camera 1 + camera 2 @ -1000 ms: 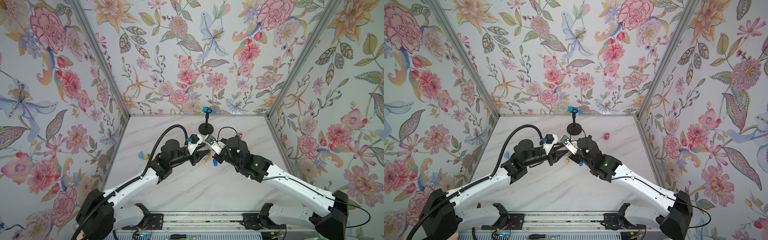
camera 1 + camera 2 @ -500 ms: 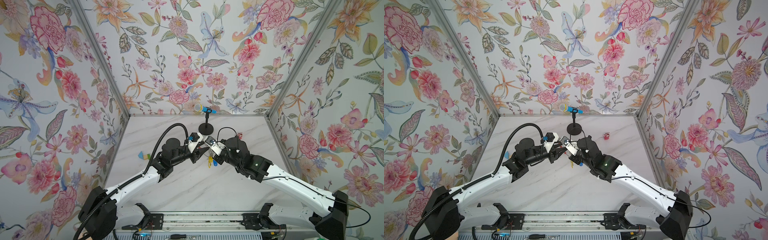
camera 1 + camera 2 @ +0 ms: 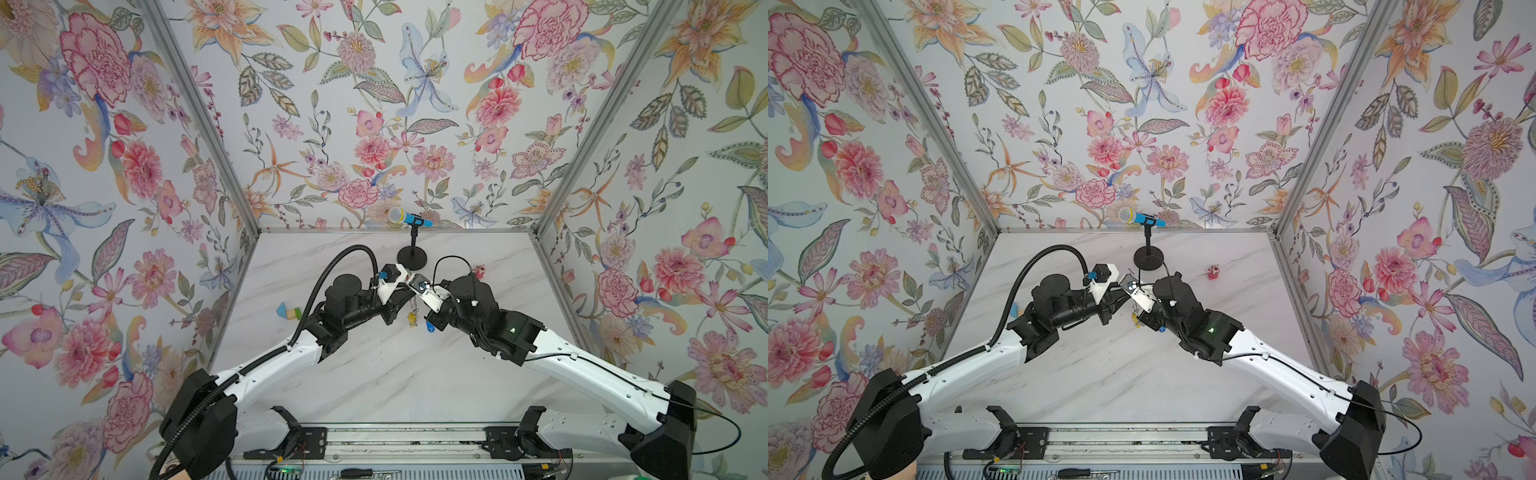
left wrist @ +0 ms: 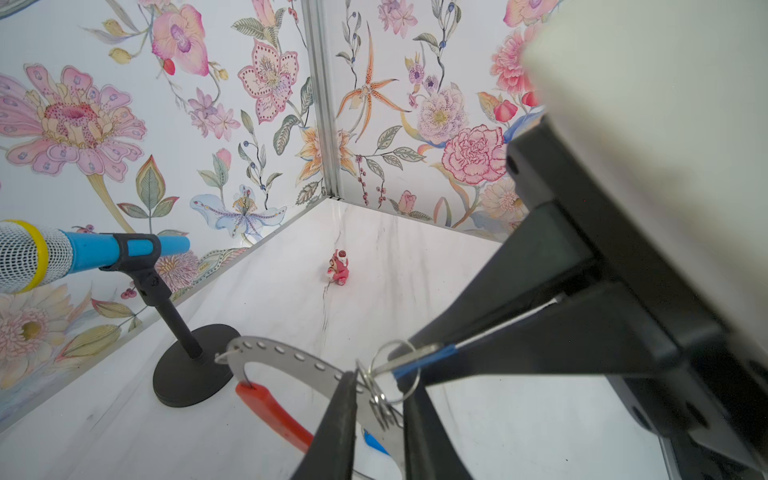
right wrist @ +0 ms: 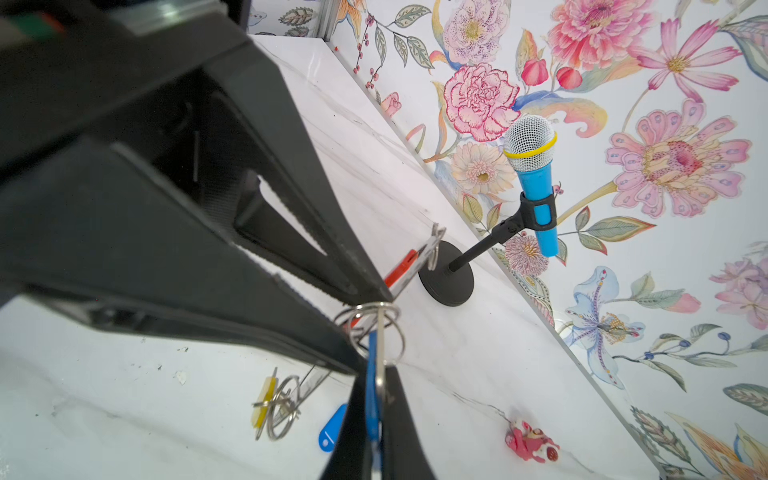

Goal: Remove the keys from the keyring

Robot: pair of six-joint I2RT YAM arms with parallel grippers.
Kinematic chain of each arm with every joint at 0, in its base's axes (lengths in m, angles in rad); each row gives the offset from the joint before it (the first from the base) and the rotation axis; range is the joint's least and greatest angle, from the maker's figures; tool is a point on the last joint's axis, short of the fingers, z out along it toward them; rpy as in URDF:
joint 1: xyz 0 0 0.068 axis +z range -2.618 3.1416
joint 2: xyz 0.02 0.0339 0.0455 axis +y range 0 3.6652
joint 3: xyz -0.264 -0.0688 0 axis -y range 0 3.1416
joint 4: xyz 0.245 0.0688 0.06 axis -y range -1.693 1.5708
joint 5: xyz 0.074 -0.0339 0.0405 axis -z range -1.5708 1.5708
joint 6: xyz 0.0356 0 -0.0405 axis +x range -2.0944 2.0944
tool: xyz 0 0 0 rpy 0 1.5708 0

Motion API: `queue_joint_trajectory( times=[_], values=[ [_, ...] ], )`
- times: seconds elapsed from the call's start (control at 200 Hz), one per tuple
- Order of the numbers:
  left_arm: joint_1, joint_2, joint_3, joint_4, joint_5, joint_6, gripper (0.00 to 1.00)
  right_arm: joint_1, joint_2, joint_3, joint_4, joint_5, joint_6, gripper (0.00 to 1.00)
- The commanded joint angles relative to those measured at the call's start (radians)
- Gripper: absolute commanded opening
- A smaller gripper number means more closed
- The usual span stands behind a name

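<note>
Left wrist view showed the keyring (image 4: 291, 358) up above the bench (image 4: 415, 257), near its middle. The right jaws were clamped on a key (image 4: 428, 359) with a blue tag, which looked hooked on the keyring. The left jaws sat on both sides of the keyring, but I could not tell if they pinched it. The best way was to hold the keyring tight and pull the key slowly along it, with no yanking.

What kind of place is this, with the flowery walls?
Probably a staged robot test booth, not a home: floral wall panels box in a marble-look tabletop, two robot arms mount on a front rail, and a toy microphone stands there.
</note>
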Motion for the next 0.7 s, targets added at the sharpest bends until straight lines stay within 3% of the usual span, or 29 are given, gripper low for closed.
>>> queue_joint_trajectory(
  times=[0.0,0.52,0.696],
  values=[
    [0.013,0.004,0.031,-0.004,-0.017,0.019,0.18,0.005,-0.018,0.032,0.005,0.001,0.002,0.00],
    [0.014,-0.013,0.044,-0.091,-0.027,0.082,0.00,-0.005,-0.034,0.029,0.019,0.010,0.015,0.00],
    [0.014,-0.018,0.048,-0.121,-0.033,0.109,0.00,-0.024,-0.049,0.034,0.024,0.018,0.048,0.00]
  ],
)
